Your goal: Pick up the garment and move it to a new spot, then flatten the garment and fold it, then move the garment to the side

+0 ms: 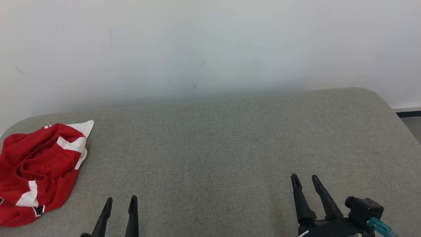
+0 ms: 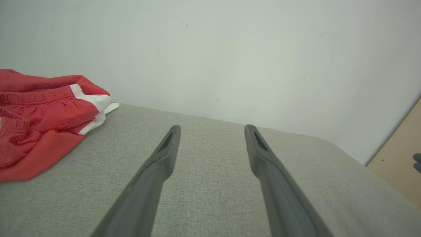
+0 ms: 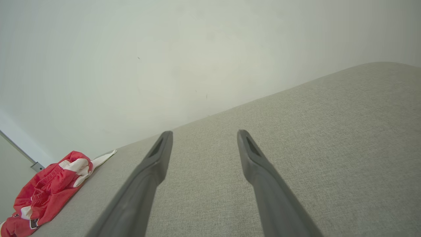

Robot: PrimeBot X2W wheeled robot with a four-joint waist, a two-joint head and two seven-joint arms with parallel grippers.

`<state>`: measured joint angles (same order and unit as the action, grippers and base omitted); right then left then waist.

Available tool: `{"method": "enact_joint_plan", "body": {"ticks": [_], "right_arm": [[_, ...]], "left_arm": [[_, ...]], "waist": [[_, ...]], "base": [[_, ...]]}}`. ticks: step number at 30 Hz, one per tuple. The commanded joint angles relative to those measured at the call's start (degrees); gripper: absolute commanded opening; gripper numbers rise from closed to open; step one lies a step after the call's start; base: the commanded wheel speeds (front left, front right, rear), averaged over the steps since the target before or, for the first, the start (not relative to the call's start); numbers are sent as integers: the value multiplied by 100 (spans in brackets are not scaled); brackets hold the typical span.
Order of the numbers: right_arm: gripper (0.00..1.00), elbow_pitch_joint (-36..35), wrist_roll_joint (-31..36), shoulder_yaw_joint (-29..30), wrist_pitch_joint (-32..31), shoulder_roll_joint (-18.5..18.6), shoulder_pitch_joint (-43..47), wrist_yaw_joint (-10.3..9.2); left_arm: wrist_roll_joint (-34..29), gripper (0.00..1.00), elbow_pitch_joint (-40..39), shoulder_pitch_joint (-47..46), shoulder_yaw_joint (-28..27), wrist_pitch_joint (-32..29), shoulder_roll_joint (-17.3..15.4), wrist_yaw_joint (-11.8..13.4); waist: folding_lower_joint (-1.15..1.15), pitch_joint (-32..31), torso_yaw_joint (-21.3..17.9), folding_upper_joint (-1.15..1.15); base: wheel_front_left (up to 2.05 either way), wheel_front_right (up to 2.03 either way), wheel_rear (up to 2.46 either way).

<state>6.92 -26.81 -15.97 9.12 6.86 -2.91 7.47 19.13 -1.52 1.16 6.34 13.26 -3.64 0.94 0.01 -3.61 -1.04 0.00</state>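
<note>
The garment (image 1: 37, 168) is a red piece with white panels, lying crumpled at the far left of the grey cushioned surface (image 1: 213, 141). It also appears at the left of the left wrist view as a garment (image 2: 39, 121), and small at the lower left of the right wrist view as a garment (image 3: 49, 191). My left gripper (image 1: 121, 200) stands open low in the head view, just right of the garment and apart from it. My right gripper (image 1: 305, 177) is open at the lower right, far from the cloth. Both hold nothing.
A pale wall (image 1: 210, 49) rises straight behind the surface. The cushion's rounded right corner (image 1: 378, 98) drops to a dark floor strip (image 1: 409, 114). A tan panel (image 2: 399, 158) stands beyond the right edge in the left wrist view.
</note>
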Motion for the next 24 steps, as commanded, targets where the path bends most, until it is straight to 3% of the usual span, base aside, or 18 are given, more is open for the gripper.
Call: {"method": "enact_joint_plan", "body": {"ticks": [1, 24], "right_arm": [[100, -28, 139, -65, 63, 4, -2, 3], [100, 50, 1332, -423, 433, -93, 15, 4]], "left_arm": [[-145, 100, -45, 40, -24, 50, -47, 40], [-1255, 100, -101, 227, -241, 141, -17, 254]], "waist": [[-1, -4, -1, 0], [-1, -52, 0, 0]], "base": [[0, 0, 0], [0, 0, 0]]}}
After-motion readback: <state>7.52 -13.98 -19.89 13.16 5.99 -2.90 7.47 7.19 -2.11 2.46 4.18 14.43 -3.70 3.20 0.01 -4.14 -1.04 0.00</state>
